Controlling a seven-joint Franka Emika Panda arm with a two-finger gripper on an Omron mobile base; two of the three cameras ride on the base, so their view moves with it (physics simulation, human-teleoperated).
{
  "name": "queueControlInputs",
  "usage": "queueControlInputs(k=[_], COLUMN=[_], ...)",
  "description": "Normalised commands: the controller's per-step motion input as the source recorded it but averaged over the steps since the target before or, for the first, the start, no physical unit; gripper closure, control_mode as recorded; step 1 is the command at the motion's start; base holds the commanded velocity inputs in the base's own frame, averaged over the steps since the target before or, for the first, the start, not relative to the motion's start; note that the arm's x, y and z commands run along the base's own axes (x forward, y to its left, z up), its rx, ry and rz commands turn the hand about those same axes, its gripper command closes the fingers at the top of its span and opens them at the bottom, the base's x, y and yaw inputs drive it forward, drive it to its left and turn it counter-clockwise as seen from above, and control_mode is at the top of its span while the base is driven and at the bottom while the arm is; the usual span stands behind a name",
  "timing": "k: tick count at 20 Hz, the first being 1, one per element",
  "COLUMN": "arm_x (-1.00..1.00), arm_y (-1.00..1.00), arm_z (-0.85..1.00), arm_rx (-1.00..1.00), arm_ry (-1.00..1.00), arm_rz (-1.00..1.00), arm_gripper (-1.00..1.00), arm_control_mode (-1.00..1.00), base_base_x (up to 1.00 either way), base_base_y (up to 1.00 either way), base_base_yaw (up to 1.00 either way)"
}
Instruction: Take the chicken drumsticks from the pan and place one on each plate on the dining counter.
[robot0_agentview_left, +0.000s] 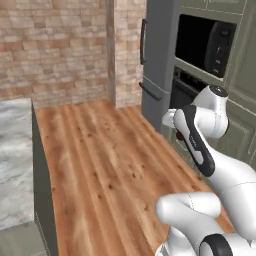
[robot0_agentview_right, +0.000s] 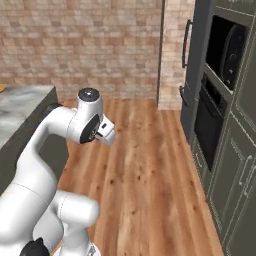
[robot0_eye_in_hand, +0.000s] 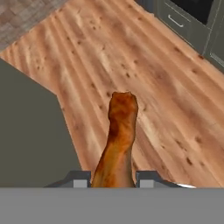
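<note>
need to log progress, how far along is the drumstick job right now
Done: one chicken drumstick is already out of the pan, clamped in the shut gripper. In hand: it hangs above the wooden floor, with the marble dining counter off to the arm's left. Left: setting it on a plate; the pan, plates and second drumstick are out of sight, so their state cannot be judged.

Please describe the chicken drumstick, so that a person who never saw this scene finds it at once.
In the hand view, look above the wooden floor, beside the grey-green side of the dining counter. The chicken drumstick rises from the claw, which is shut on it. It is the one orange-brown, browned piece of meat.
</note>
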Motion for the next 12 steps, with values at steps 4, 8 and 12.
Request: queueControlInputs(k=[4,8,12], arm_x=[0.0,0.0,0.0], arm_y=[0.0,0.0,0.0], arm_z=[0.0,0.0,0.0], arm_rx=[0.0,0.0,0.0], arm_ry=[0.0,0.0,0.0], arm_rz=[0.0,0.0,0.0], arm_gripper=[1.0,1.0,1.0], arm_control_mode=[1.0,1.0,1.0], base_base_x=[1.0,1.0,1.0], base_base_y=[-0.43,-0.41,-0.41], base_base_yaw=[0.41,0.43,0.46])
